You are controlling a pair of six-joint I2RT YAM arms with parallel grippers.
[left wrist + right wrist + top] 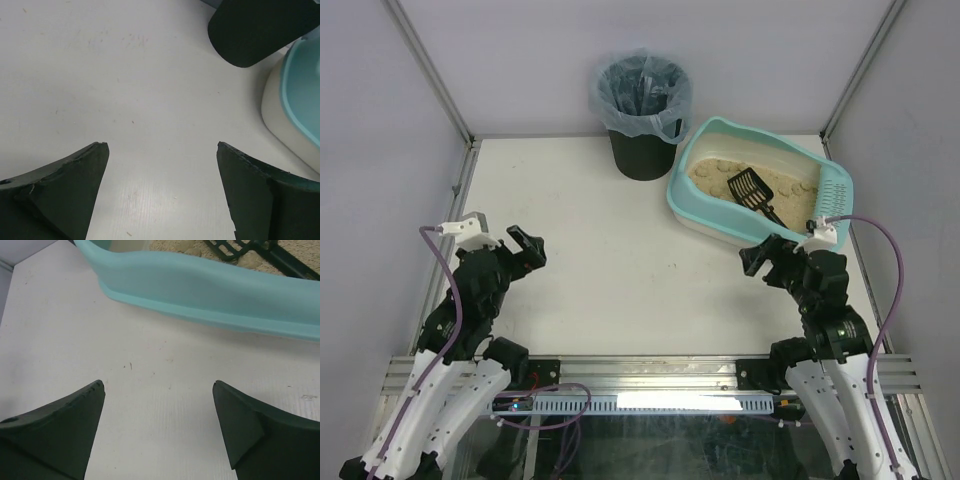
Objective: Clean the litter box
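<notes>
**Q:** Where does the litter box (740,124) lie?

**A:** At the far right of the table (600,250), set at an angle, with its slotted strip toward the right edge. Sandy litter fills it, and a black scoop (748,188) rests on the litter, its handle pointing to the near right. A black bin (642,110) with a bluish liner stands just to the left of the box, at the far edge.

**Q:** How does the right gripper (158,390) stand relative to the box?

**A:** It is just near of the box's near wall and does not touch it. Its jaws are spread wide and hold nothing. The wrist view shows bare table between the fingers, with the teal rim across the top.

**Q:** And the left gripper (161,147)?

**A:** It is on the near left, well apart from the box. Its jaws are likewise wide apart and empty. In its wrist view the box appears only at the right edge, beyond the bin's base.
</notes>
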